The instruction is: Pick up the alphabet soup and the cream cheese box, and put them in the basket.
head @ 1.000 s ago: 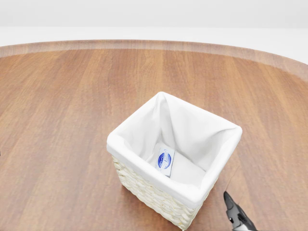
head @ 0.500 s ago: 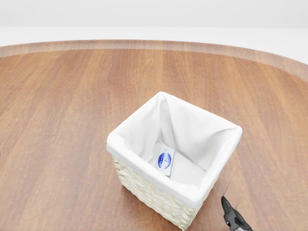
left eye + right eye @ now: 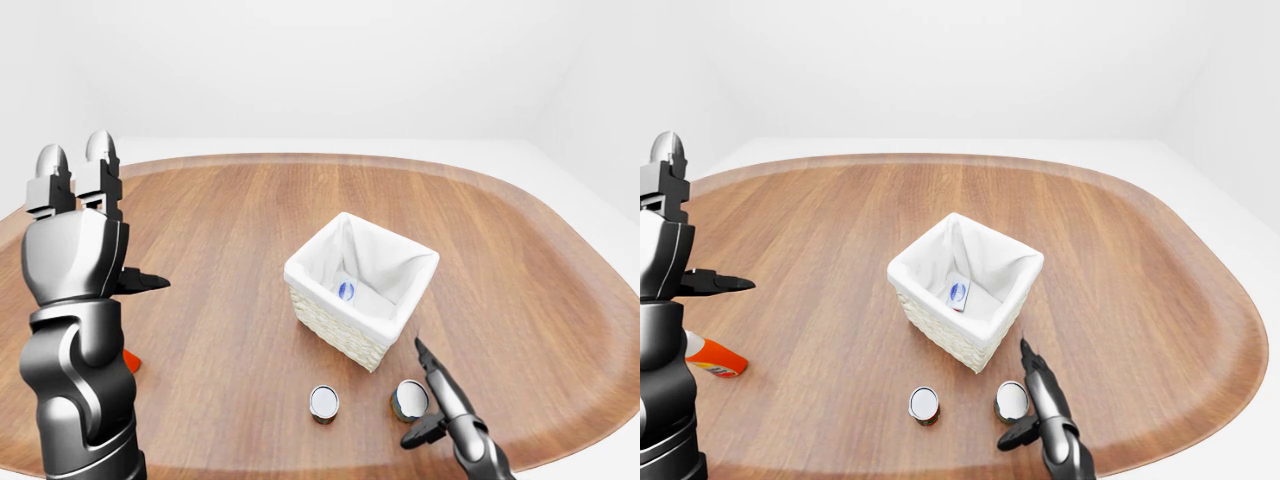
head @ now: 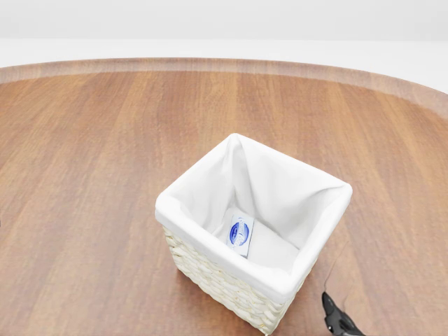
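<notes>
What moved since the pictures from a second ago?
In the head view, only the right hand moved: it slid down toward the bottom edge, so less of it shows. It took hold of nothing. The basket, the cream cheese box inside it and the table stayed put.

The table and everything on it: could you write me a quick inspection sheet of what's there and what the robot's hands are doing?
Surface: wooden table, oval.
Job's things: cream cheese box lies inside the basket; two cans stand below the basket, labels unreadable, so the soup can't be told apart.
Clutter: orange bottle lying at the left edge.
Grippers: left hand raised, fingers open, empty; right hand open beside the right-hand can, not gripping.
Cables: nothing seen.
Surroundings: plain white walls and floor.
</notes>
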Controlling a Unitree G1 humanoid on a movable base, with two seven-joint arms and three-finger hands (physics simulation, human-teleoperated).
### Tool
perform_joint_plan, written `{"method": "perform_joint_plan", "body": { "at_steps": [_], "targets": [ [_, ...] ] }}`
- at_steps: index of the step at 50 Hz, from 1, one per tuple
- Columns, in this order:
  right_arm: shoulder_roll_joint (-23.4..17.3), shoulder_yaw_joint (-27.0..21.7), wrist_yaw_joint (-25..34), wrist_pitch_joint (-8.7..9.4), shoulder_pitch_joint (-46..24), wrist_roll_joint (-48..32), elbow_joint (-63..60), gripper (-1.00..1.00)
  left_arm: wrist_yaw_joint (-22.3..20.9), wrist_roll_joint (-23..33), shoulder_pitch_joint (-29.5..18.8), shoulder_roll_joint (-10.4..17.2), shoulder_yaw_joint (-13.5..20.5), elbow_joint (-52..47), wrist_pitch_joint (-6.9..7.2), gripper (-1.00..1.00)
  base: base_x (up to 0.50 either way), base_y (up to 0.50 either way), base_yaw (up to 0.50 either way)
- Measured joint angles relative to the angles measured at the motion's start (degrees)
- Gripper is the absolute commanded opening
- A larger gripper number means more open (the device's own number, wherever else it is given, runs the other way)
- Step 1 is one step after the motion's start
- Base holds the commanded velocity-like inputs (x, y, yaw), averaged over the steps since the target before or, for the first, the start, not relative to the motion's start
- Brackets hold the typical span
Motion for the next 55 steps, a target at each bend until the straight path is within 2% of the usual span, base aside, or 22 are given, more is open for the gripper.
{"method": "perform_joint_plan", "body": {
  "at_steps": [27, 28, 29, 30, 31, 45, 55],
  "targets": [
    [-0.5, 1.4, -2.6, 0.00, -3.3, 0.2, 6.2, 1.00, 0.1, -0.1, 0.0, 0.1, -0.1, 0.1, 0.00, 1.00, 0.00, 0.00, 0.00],
    [-0.5, 1.5, -2.7, 0.00, -3.5, 0.2, 6.5, 0.03, 0.1, -0.1, 0.0, 0.1, -0.1, 0.1, 0.00, 1.00, 0.00, 0.00, 0.00],
    [-0.5, 1.6, -2.7, -0.01, -3.6, 0.1, 6.7, 0.03, 0.1, -0.1, 0.0, 0.1, -0.1, 0.1, 0.00, 1.00, 0.00, 0.00, 0.00],
    [-0.6, 1.6, -2.8, 0.00, -3.7, 0.1, 6.9, -0.92, 0.1, -0.1, 0.0, 0.1, -0.1, 0.1, 0.00, 1.00, 0.00, 0.00, 0.00],
    [-0.7, 1.6, -2.8, 0.00, -3.7, 0.4, 6.8, -1.00, 0.1, 0.0, 0.0, 0.1, -0.1, 0.1, 0.00, 1.00, 0.00, 0.00, 0.00],
    [-0.9, 2.0, -3.7, 0.00, -5.3, -1.3, 8.4, -1.00, 0.3, -0.1, 0.0, 0.1, -0.1, 0.4, 0.00, 1.00, 0.00, 0.00, 0.00],
    [-1.3, 0.8, -5.1, 0.00, -5.1, 1.1, 7.1, -1.00, 0.5, -0.1, 0.0, 0.1, -0.1, 0.6, 0.00, 1.00, 0.00, 0.00, 0.00]
  ]
}}
